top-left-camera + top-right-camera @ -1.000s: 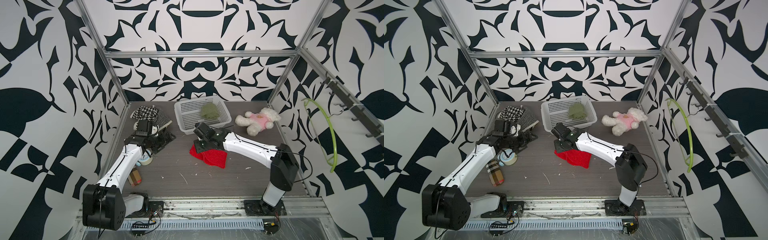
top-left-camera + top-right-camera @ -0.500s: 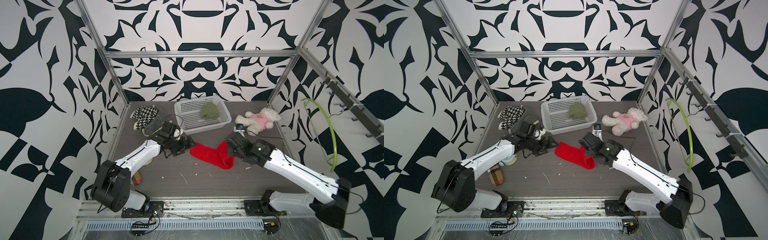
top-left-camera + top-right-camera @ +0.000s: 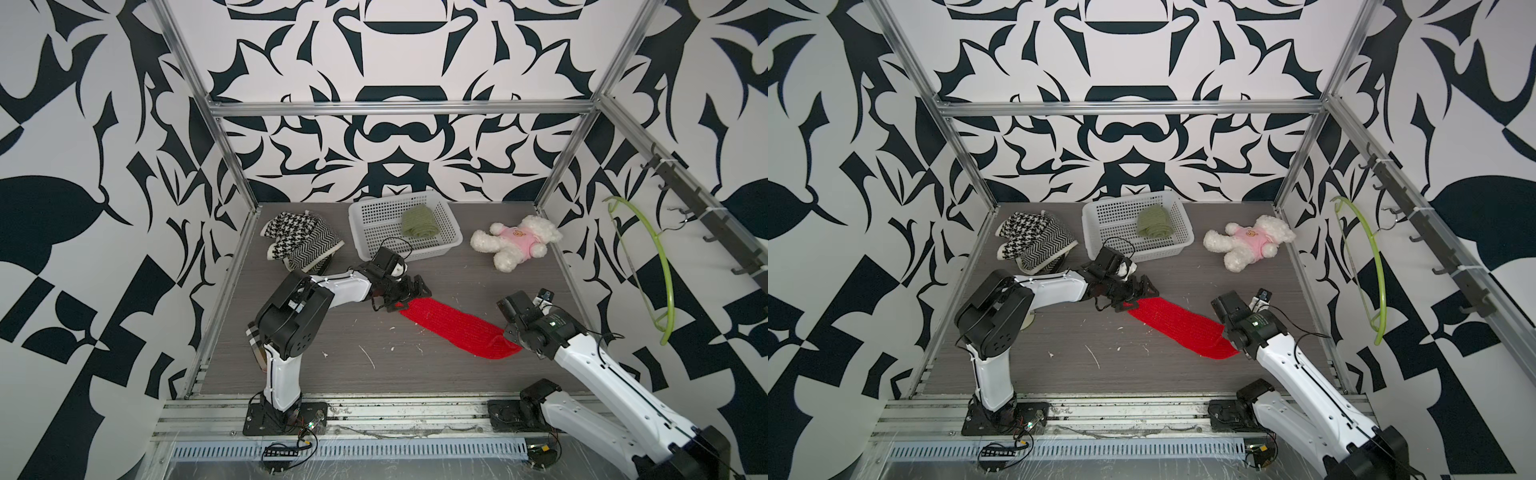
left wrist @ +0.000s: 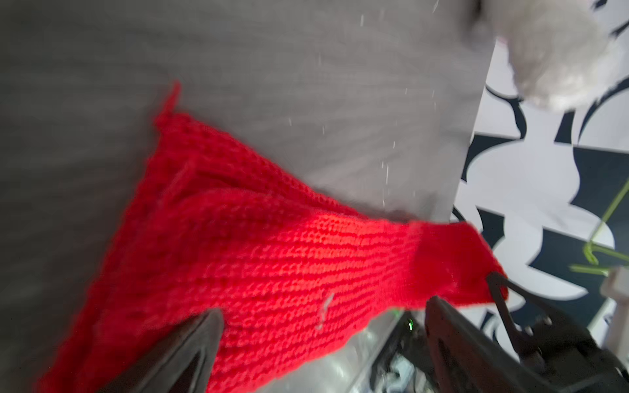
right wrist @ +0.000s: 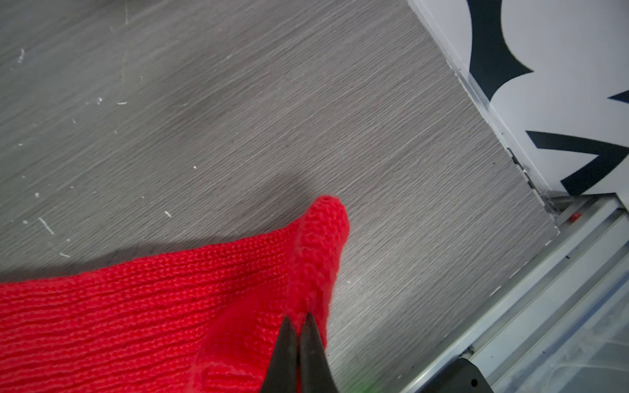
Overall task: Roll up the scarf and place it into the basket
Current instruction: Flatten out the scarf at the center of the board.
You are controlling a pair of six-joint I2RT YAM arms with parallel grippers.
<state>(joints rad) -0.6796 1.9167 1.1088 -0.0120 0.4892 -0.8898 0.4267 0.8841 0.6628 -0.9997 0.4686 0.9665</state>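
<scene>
Across the scarf [image 3: 457, 328], right gripper [image 5: 299, 317] pinches it, left gripper [image 4: 325, 306] gapes.

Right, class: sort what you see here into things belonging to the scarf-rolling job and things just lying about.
Belongs to the job: red scarf, unrolled; white basket; left gripper, open at one end; right gripper, shut on the other end.
Just lying about: plush bear; houndstooth scarves; green rolled cloth, inside the basket.
</scene>
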